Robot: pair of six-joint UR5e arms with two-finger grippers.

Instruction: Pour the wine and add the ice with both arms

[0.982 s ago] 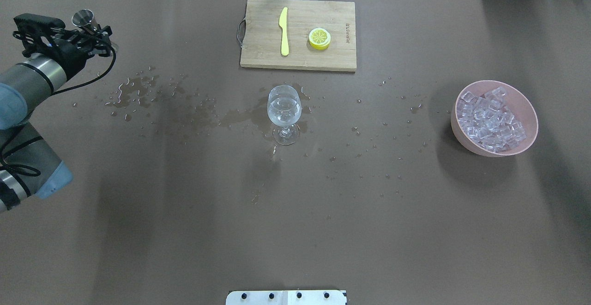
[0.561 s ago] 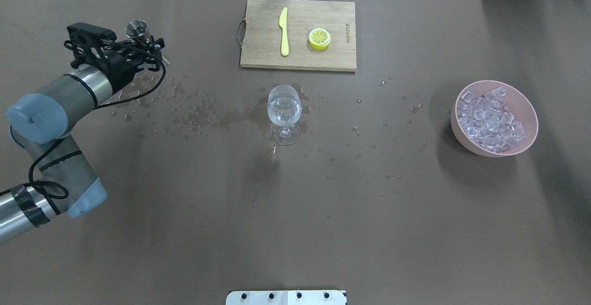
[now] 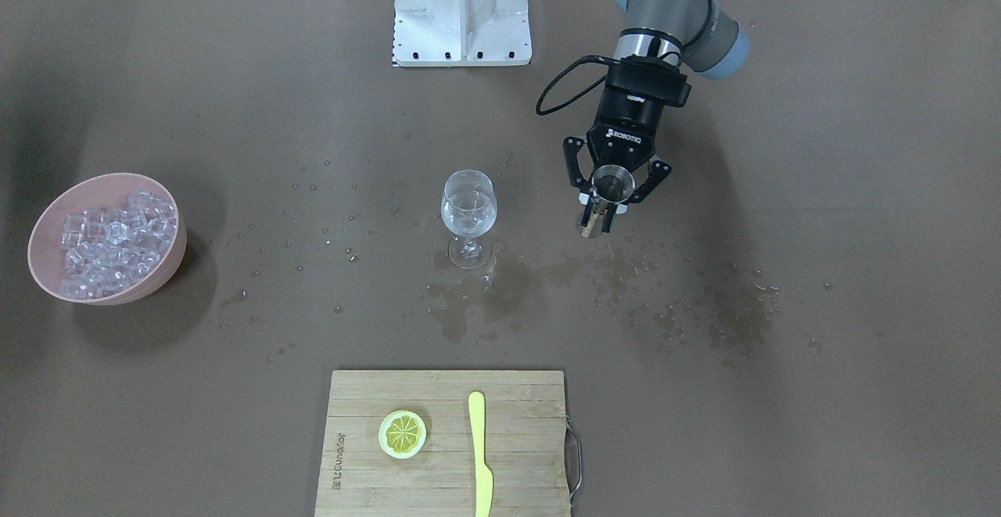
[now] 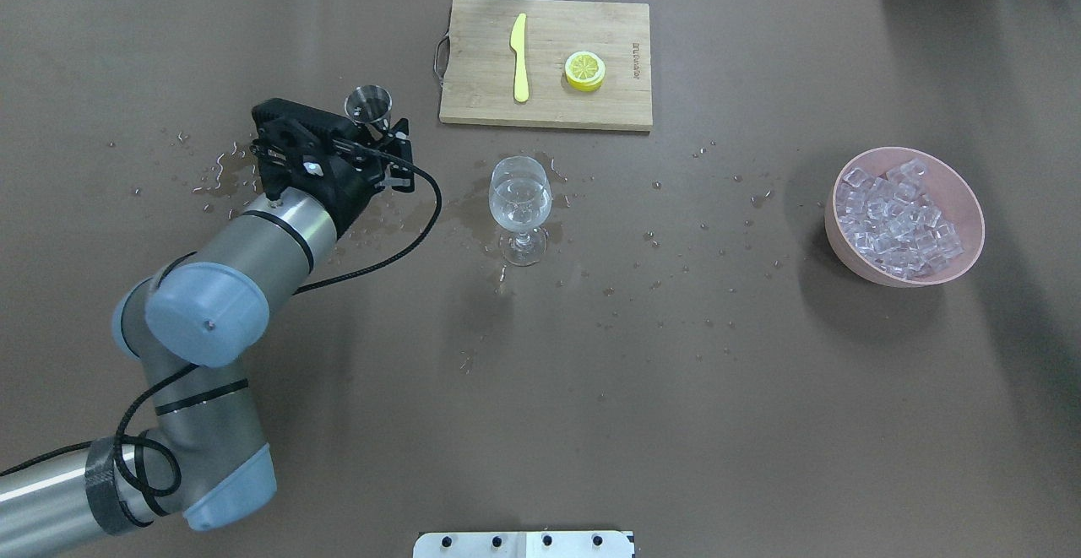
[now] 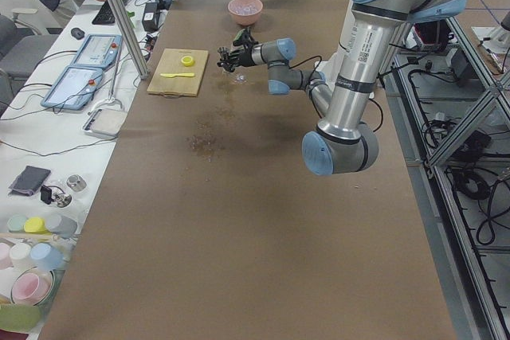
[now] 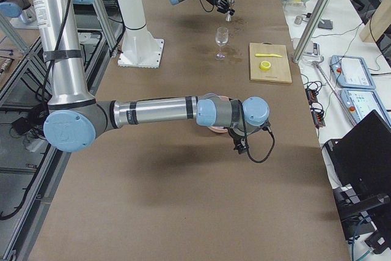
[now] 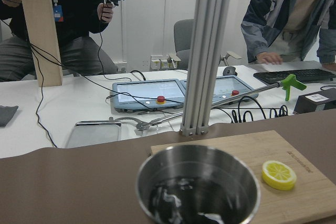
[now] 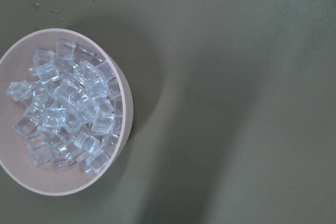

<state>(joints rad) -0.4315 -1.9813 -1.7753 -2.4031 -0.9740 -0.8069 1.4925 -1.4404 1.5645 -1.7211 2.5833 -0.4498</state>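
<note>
My left gripper [image 4: 372, 123] is shut on a small metal measuring cup [image 4: 368, 103], held upright above the table, left of the wine glass [image 4: 520, 203]. In the front view the fingers [image 3: 579, 177] clasp the cup [image 3: 611, 183]. The left wrist view shows clear liquid in the cup's bottom [image 7: 198, 192]. The stemmed glass [image 3: 468, 212] stands upright and holds some clear wine. The ice [image 4: 900, 219] is piled in a pink bowl [image 4: 963, 195] at the right. The right wrist camera looks straight down on the ice [image 8: 63, 111]. My right gripper [image 6: 239, 145] hangs beside the bowl, open.
A wooden cutting board [image 4: 545, 62] with a yellow knife [image 4: 519, 56] and a lemon slice [image 4: 584, 69] lies behind the glass. Spilled droplets and wet patches [image 4: 253, 165] spread across the brown table left of and around the glass.
My left arm has swung to the right with the metal cup, from the table's far left edge to just left of the glass. The glass and bowl have not moved.
</note>
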